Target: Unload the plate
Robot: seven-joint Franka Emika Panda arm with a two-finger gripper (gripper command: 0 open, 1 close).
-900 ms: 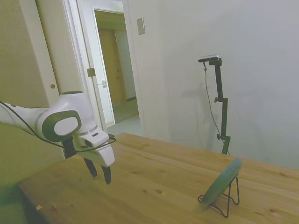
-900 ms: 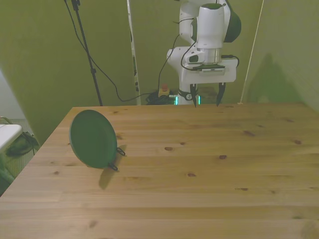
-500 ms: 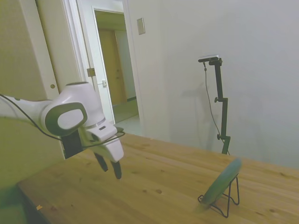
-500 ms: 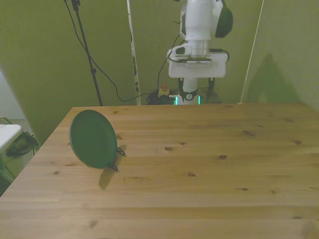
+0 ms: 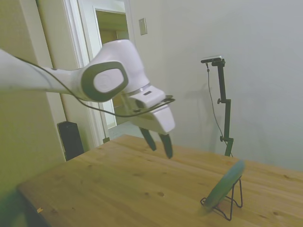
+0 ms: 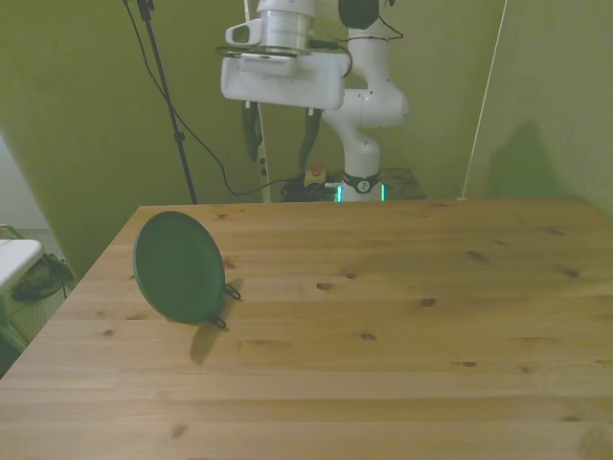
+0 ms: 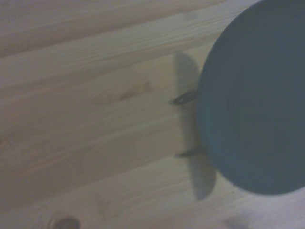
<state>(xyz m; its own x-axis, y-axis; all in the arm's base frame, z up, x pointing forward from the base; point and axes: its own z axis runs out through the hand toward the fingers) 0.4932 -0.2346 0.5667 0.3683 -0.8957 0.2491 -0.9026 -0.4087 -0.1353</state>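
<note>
Side view: I see the gripper (image 5: 161,144) high above the table (image 5: 118,189), fingers spread wide and holding nothing, well apart from the plate (image 5: 223,183), which leans tilted in its wire stand (image 5: 232,203).

Front view: plate at the front view's left, gripper above and behind it.

Wrist view: plate untouched on the stand's prongs; I judge the whole unloading remains

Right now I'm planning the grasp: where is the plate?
The plate leans tilted on the wire stand at the front view's left, near the table's edge.
</note>
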